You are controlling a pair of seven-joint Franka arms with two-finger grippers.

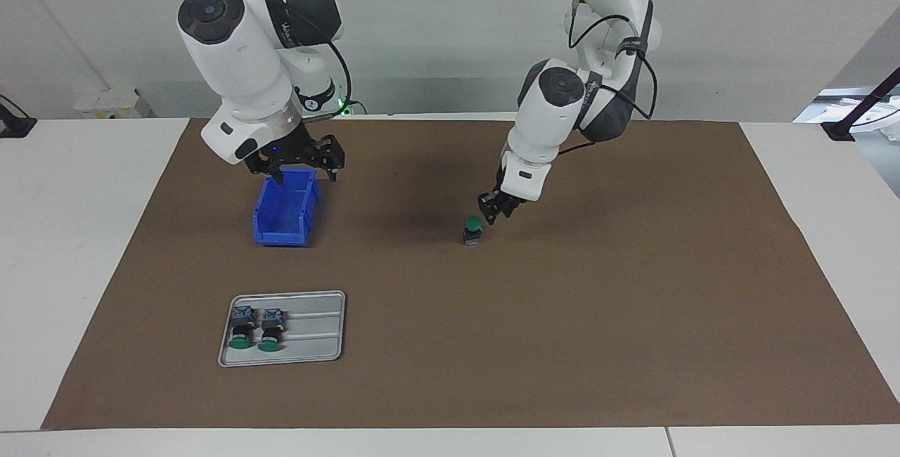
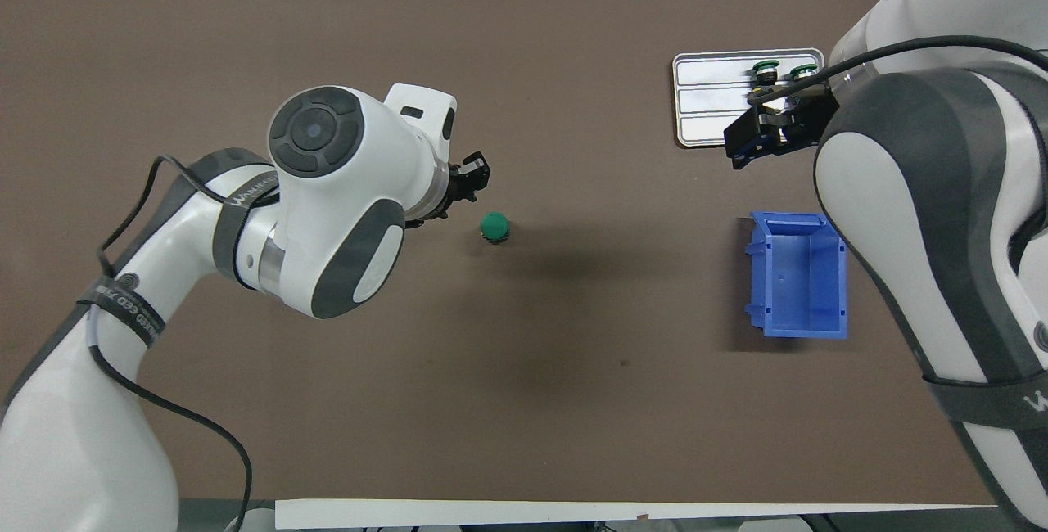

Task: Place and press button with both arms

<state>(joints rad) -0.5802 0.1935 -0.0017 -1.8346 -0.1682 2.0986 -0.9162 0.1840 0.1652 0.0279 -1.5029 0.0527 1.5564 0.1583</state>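
The button (image 1: 472, 228) stands upright on the brown mat near the table's middle, green cap up; it also shows in the overhead view (image 2: 494, 227). My left gripper (image 1: 496, 209) hangs just beside it, toward the left arm's end, slightly above the cap and apart from it; it also shows in the overhead view (image 2: 468, 178). My right gripper (image 1: 302, 167) is open and empty, raised high just beyond the rim of the blue bin (image 1: 285, 209) that is farther from the robots; it also shows in the overhead view (image 2: 774, 127).
A grey tray (image 1: 316, 334) lies farther from the robots than the bin, at the right arm's end, with two like buttons (image 1: 241, 329) (image 1: 271, 329) lying on their sides. The bin (image 2: 798, 278) and the tray (image 2: 708, 110) also show from overhead.
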